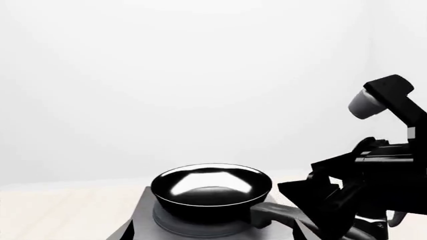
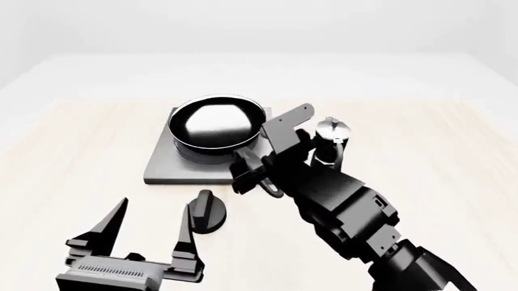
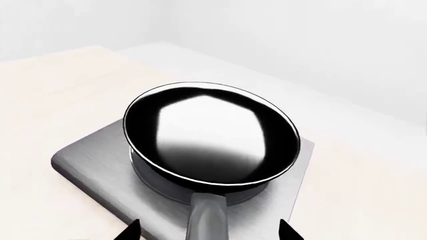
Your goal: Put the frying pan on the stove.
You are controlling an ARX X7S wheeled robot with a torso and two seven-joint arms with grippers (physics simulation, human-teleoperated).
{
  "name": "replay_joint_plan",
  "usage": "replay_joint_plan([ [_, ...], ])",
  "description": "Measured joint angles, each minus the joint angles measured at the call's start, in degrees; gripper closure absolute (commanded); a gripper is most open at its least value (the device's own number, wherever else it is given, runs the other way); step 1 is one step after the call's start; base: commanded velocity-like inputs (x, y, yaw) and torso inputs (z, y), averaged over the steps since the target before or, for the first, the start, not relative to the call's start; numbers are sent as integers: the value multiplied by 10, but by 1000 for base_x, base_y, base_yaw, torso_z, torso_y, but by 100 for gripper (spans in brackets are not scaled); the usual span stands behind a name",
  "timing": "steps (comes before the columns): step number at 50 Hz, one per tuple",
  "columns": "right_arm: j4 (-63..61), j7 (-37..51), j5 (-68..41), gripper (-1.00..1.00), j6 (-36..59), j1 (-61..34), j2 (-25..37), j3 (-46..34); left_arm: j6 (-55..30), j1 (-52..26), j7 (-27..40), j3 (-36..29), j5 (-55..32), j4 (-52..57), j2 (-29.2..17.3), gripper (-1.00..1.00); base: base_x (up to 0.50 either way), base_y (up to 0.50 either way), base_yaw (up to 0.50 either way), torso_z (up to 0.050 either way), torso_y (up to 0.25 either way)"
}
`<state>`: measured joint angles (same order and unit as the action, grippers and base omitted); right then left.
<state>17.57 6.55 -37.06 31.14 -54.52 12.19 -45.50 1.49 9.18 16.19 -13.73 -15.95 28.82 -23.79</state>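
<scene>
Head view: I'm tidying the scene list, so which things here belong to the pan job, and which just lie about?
Job: frying pan, sitting on the stove; right gripper at its handle.

Lying about: moka pot, black knob, idle left gripper, open.

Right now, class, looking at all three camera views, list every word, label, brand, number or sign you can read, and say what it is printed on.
None: no readable text in any view.
The frying pan, stove, moka pot, knob and both pincers show plain unmarked surfaces.
</scene>
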Motion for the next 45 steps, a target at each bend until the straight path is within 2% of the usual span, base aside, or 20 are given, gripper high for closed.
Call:
replay_joint_plan([
  [11, -109, 44, -16, -100, -4, 34, 34, 23, 2, -2, 2, 2, -1, -4, -1, -100, 0, 0, 0, 0, 0],
  [45, -326, 159, -20, -100, -83, 174, 132, 96, 4, -2, 6, 7, -4, 1, -13, -100, 0, 0, 0, 0, 0],
])
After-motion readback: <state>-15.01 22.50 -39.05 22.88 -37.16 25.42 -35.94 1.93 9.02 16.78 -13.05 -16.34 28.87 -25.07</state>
